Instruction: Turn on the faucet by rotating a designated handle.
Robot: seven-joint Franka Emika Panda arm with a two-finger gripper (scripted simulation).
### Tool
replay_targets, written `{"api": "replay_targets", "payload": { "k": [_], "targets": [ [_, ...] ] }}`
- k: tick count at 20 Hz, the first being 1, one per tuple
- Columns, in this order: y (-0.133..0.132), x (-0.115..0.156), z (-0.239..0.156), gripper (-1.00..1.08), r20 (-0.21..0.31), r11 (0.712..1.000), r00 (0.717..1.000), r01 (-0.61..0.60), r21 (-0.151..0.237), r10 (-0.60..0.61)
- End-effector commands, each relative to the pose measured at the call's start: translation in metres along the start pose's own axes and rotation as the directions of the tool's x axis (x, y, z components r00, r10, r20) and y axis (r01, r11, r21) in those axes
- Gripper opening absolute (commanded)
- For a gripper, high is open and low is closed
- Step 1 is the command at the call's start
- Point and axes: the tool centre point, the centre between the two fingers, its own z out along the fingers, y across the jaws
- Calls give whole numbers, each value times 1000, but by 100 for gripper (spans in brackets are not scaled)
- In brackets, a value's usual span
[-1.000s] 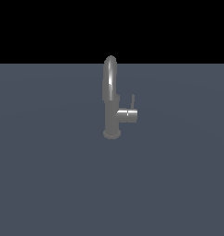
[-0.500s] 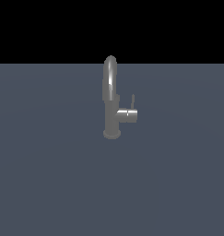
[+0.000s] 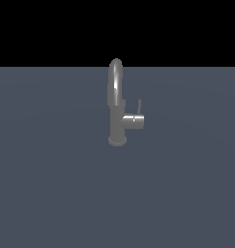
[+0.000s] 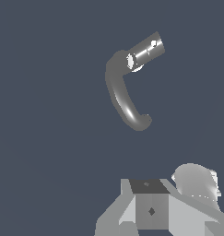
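Note:
The grey faucet [image 3: 116, 118] stands upright on the dark floor in the middle of the exterior view, its arched spout [image 3: 115, 80] on top. The handle [image 3: 139, 106] is a thin dark rod standing upright on the end of a stubby cylinder [image 3: 134, 121] that points to the exterior view's right. The wrist view looks down on the faucet [image 4: 120, 92] from above, and the handle [image 4: 153, 44] shows only as a small end-on dot on the cylinder [image 4: 145, 49]. Part of my gripper [image 4: 150, 214] shows at that picture's edge, well apart from the faucet. Its fingers are not clearly shown. The arm is out of the exterior view.
A flat dark blue-grey floor [image 3: 51, 184] surrounds the faucet, with black background beyond its far edge. A pale rounded part of the arm [image 4: 196, 182] sits beside the gripper in the wrist view.

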Motion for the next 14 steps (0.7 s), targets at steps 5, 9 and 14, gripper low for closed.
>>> {"api": "replay_targets", "payload": {
  "k": [5, 9, 14],
  "targets": [
    [1, 42, 9, -100, 108, 990, 989, -110, 90, 100],
    [4, 68, 17, -100, 181, 973, 971, -184, 141, 158],
    [9, 101, 31, -100, 282, 938, 933, -285, 199, 224]
  ]
}}
